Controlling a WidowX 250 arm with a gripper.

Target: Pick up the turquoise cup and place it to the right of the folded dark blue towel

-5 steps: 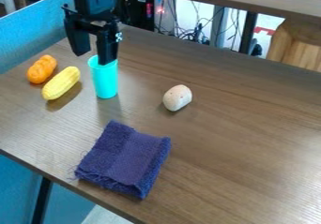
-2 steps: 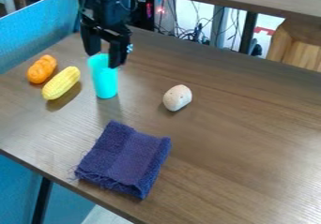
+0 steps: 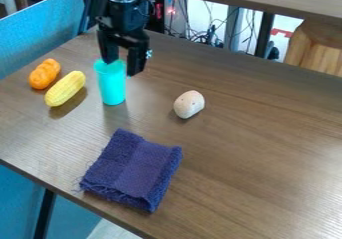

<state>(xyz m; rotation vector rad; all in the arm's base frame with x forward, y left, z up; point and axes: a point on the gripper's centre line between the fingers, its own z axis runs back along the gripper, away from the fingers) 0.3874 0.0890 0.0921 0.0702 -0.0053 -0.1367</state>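
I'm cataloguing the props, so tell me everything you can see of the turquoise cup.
The turquoise cup looks like smooth plastic, tall, narrowing slightly downward. It stands upright on the wood-grain table beside the yellow corn. The gripper hangs at its rim, fingers open; whether they touch it is unclear.

The black arm [image 3: 125, 10] has 2 blocky jaws.

Slanting downward view over the table [image 3: 254, 148]
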